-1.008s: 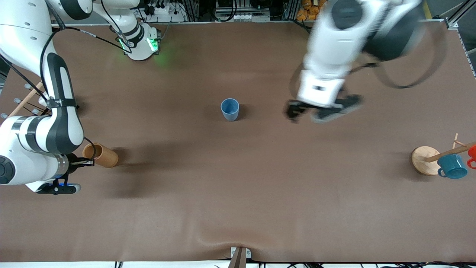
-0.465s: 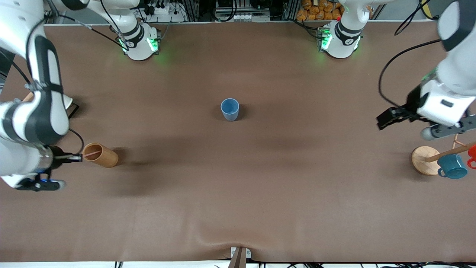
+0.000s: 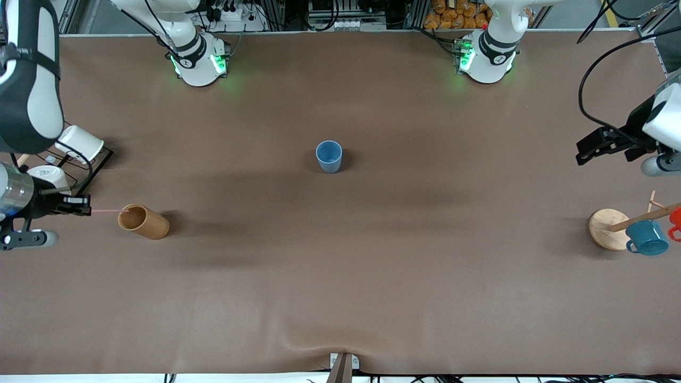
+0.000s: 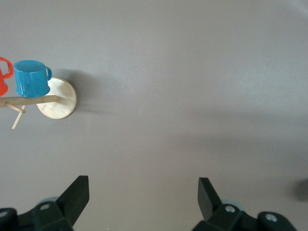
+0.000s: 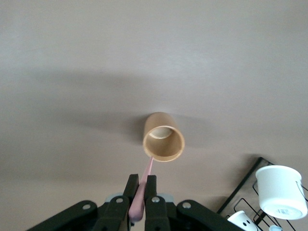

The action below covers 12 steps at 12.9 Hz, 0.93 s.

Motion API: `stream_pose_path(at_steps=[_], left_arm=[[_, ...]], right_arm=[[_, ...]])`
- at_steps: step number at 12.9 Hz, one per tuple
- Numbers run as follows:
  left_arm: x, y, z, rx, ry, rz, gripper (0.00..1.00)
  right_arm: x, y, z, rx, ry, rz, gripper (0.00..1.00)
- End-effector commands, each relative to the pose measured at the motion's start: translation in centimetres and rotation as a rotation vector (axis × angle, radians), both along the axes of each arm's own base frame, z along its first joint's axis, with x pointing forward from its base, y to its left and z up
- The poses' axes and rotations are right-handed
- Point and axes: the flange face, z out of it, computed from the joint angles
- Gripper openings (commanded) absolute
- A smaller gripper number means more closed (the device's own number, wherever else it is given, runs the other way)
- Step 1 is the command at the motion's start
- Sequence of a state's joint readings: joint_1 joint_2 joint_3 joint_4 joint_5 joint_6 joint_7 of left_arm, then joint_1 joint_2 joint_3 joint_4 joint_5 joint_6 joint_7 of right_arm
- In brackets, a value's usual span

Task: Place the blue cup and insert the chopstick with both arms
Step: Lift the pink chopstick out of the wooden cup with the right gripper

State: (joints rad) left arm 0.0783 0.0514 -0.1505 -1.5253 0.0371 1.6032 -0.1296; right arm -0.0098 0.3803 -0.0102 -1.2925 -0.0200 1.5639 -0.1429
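The blue cup (image 3: 329, 156) is stood upright at the middle of the table (image 3: 340, 276), well apart from everything else. Toward the right arm's end, a wooden cylinder (image 3: 143, 221) is set, with a wire rack (image 3: 85, 159) (two cups are carried on it) farther from the front camera. The chopstick (image 3: 109, 211) is held pointing down by the right gripper (image 3: 80, 204), its tip at the cylinder's rim. The left gripper (image 3: 596, 147) is held over bare table, near the mug stand (image 3: 606, 229) at the left arm's end.

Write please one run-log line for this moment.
right gripper: shut on chopstick, over wooden cylinder | left gripper: open, empty | blue cup: upright mid-table
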Motion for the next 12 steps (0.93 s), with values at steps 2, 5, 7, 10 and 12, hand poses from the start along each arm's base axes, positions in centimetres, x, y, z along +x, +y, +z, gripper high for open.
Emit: stream_pose_path(at_steps=[2, 5, 7, 10, 12], left_arm=[[-0.8, -1.0, 0.6, -0.020, 0.000, -0.033, 1.00], [-0.8, -0.8, 0.5, -0.019, 0.003, -0.033, 1.00], [-0.8, -0.7, 0.5, -0.019, 0.003, -0.031, 1.00], [-0.9, -0.5, 0.6, -0.019, 0.001, -0.030, 1.00], [-1.0, -0.5, 0.9, -0.019, -0.004, -0.028, 1.00]], right_arm=[[-0.9, 4.2, 0.9, 0.074, 0.000, 0.082, 0.00], [-1.6, 9.3, 1.2, 0.076, 0.011, 0.162, 0.00], [-2.7, 13.4, 1.8, 0.079, 0.024, 0.223, 0.00], [-4.7, 21.8, 1.8, 0.155, 0.031, 0.322, 0.00], [-6.5, 28.5, 1.7, 0.167, -0.006, 0.394, 0.00]])
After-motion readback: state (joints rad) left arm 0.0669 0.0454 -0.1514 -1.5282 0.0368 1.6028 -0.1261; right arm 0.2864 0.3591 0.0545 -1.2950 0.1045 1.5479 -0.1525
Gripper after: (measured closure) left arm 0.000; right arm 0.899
